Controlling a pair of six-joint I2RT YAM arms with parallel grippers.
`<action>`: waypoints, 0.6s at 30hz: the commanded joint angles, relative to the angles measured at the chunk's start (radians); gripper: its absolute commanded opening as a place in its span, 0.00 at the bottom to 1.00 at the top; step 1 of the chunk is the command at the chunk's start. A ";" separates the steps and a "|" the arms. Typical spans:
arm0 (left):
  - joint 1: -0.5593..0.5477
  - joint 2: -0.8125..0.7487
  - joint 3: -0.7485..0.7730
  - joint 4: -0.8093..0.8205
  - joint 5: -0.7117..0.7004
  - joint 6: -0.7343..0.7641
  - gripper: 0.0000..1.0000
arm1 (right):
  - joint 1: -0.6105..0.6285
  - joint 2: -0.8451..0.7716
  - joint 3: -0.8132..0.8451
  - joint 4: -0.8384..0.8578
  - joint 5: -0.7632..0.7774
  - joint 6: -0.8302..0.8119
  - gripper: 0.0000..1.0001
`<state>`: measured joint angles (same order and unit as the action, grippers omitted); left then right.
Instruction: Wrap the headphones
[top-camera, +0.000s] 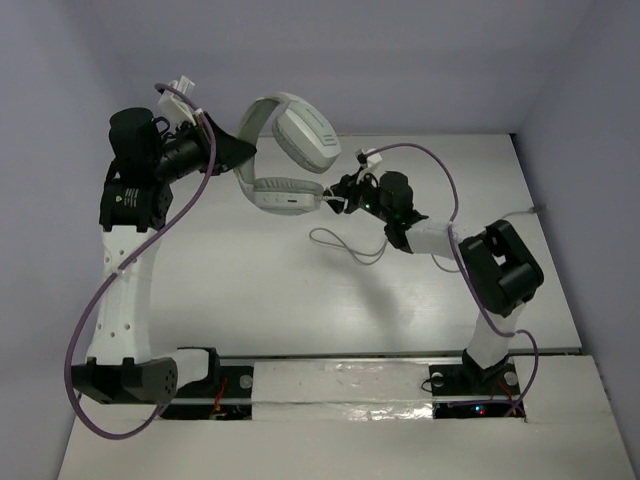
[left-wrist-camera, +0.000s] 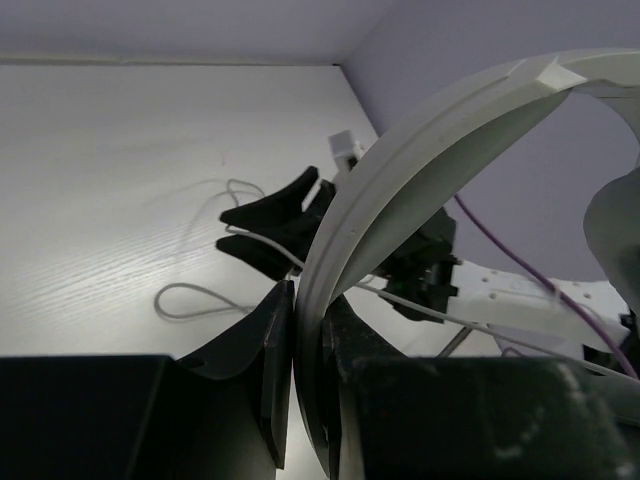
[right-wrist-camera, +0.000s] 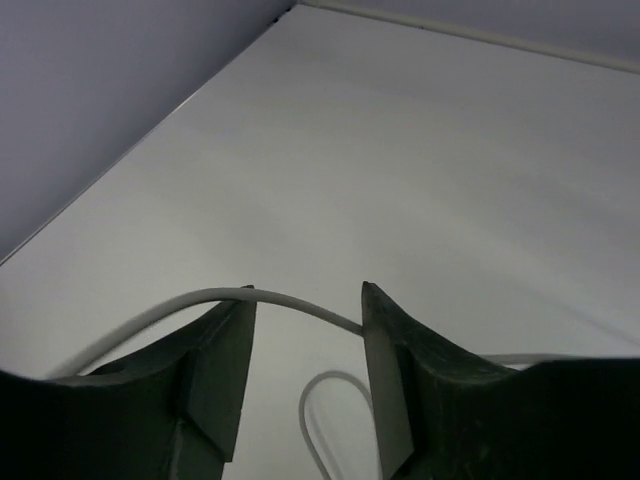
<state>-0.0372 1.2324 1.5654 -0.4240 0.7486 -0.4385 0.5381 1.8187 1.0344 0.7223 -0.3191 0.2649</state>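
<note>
Grips white and light-grey over-ear headphones (top-camera: 290, 150) by curved headband (left-wrist-camera: 400, 170) in closed left gripper (left-wrist-camera: 306, 310), raised above white table (top-camera: 250, 290). Has thin grey cord (right-wrist-camera: 290, 300) crossing sideways between parted jaws of nearer right gripper (right-wrist-camera: 305, 300), not pinched yet

left tool (left-wrist-camera: 308, 295): dark fingers clamped on the curved headband of the white plastic over-ear headphones (left-wrist-camera: 400, 160) | headband arced up and to the right | black right tool (left-wrist-camera: 225, 228): behind the headband, fingers apart | thin grey cord (left-wrist-camera: 158, 300): ran past the right tool, lay looped on the white tabletop (left-wrist-camera: 120, 150) | purple cable (left-wrist-camera: 500, 243): at right
</note>
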 joint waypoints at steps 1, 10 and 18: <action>0.002 -0.053 0.054 0.122 0.107 -0.121 0.00 | 0.000 0.028 0.075 0.123 -0.040 0.037 0.54; 0.002 -0.091 -0.011 0.261 0.153 -0.235 0.00 | 0.000 0.097 0.150 0.064 -0.107 0.026 0.64; 0.002 -0.082 0.004 0.389 0.209 -0.374 0.00 | 0.000 0.139 0.228 -0.004 -0.156 0.040 0.69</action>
<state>-0.0372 1.1805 1.5467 -0.1730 0.9024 -0.7010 0.5381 1.9396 1.1694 0.7330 -0.4213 0.3069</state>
